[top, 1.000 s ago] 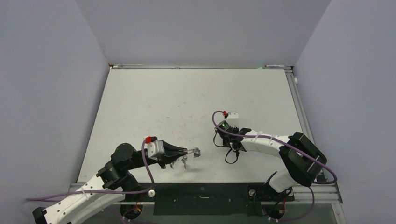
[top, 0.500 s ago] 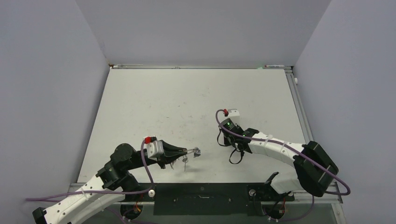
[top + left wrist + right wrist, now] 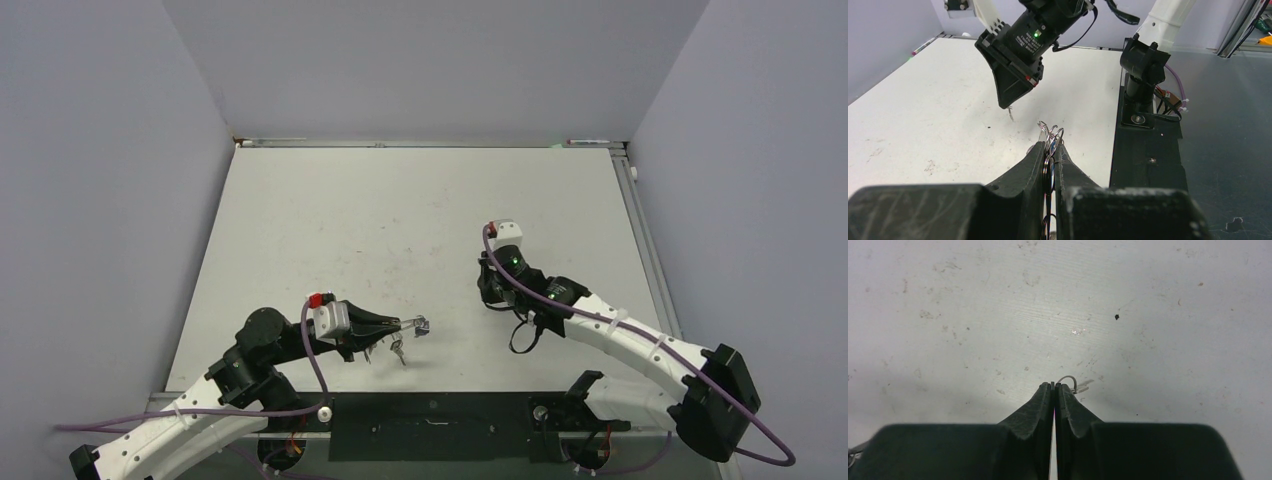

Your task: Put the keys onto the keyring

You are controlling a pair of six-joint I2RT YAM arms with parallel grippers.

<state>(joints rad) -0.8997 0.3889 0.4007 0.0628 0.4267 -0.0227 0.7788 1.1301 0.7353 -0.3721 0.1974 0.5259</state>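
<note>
The left gripper (image 3: 404, 323) is closed on the keyring (image 3: 1051, 137) and holds it over the tabletop (image 3: 400, 210), close to the near edge and left of the middle. Some keys (image 3: 397, 348) hang under it. The right gripper (image 3: 1054, 385) is closed, with a small wire loop (image 3: 1068, 381) at its tips.

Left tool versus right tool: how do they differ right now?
The left tool clamps the keyring, keys dangling beneath; the right tool shows only a small wire loop beside its tip, pinched or not I cannot tell. The left tool reaches almost level above the table; the right tool slants down at it. Both are shut.
</note>
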